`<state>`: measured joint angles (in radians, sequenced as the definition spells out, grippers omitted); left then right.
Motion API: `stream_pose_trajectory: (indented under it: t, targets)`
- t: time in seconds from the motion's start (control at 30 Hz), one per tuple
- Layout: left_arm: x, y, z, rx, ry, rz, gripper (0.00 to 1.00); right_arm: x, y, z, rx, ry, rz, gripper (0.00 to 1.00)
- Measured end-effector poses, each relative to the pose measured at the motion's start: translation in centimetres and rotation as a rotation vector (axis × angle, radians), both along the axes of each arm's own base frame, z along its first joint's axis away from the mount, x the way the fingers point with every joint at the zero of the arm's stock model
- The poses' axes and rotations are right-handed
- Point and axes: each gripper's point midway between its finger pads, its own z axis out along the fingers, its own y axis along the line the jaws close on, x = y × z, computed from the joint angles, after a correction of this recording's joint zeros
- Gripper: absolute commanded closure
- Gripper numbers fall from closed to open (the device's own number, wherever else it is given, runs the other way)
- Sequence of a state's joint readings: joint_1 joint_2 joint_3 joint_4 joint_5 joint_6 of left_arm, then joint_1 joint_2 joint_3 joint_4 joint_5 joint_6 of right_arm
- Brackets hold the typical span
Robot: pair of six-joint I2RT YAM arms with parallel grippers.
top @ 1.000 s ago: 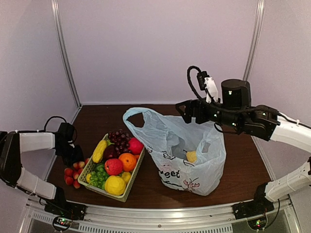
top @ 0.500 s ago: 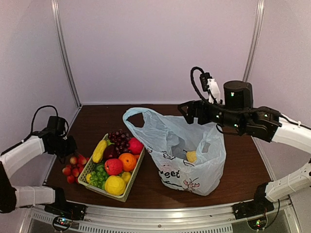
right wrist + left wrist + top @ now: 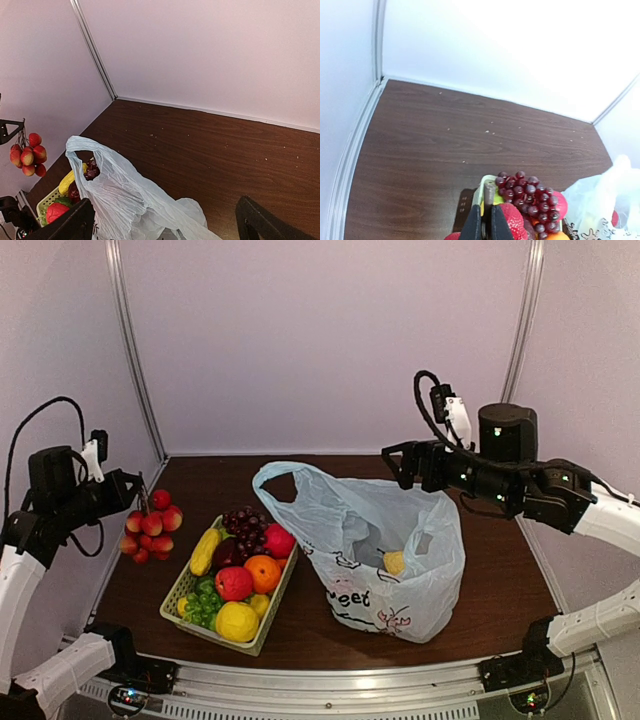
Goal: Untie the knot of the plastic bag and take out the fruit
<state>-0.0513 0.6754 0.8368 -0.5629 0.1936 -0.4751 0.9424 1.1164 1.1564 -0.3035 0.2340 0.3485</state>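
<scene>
The pale blue plastic bag [image 3: 375, 550] [image 3: 130, 200] stands untied at table centre, one loop handle [image 3: 275, 480] up and its mouth open. The knot is out of view. A small yellow fruit [image 3: 395, 562] shows through the film. My left gripper [image 3: 137, 490] [image 3: 482, 212] is shut on the brown stem [image 3: 490, 192] of a bunch of small red fruit [image 3: 150, 525] [image 3: 27, 155], which hangs in the air left of the basket. My right gripper [image 3: 403, 466] [image 3: 165, 225] hovers wide open over the bag's back right, holding nothing.
A pale green basket [image 3: 176, 598] [image 3: 485, 181] left of the bag is filled with dark grapes [image 3: 243, 525] [image 3: 530, 192], an orange [image 3: 263, 572], a red apple [image 3: 233, 583], green grapes and yellow fruit. Walls close in the table at the back and sides.
My left gripper closed on the red bunch's stem beside the basket and lifted it off the table. The right arm drifted slightly to the right, still open.
</scene>
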Motion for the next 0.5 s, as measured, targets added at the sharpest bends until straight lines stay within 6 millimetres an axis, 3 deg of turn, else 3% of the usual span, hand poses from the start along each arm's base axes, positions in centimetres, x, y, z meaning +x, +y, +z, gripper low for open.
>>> stream_pose_trajectory:
  t: [0.13, 0.33, 0.5]
  targets:
    - [-0.9, -1.9, 3.2, 0.002, -0.056, -0.129, 1.0, 0.0, -0.2, -0.3, -0.011, 0.006, -0.01, 0.01]
    - [-2.5, -4.7, 2.6, -0.071, -0.001, -0.293, 1.0, 0.0, -0.3, -0.5, -0.004, 0.021, -0.016, 0.01]
    - [-3.0, -5.8, 2.8, -0.117, 0.012, -0.36, 1.0, 0.1, -0.2, -0.6, -0.001, 0.027, -0.017, 0.01]
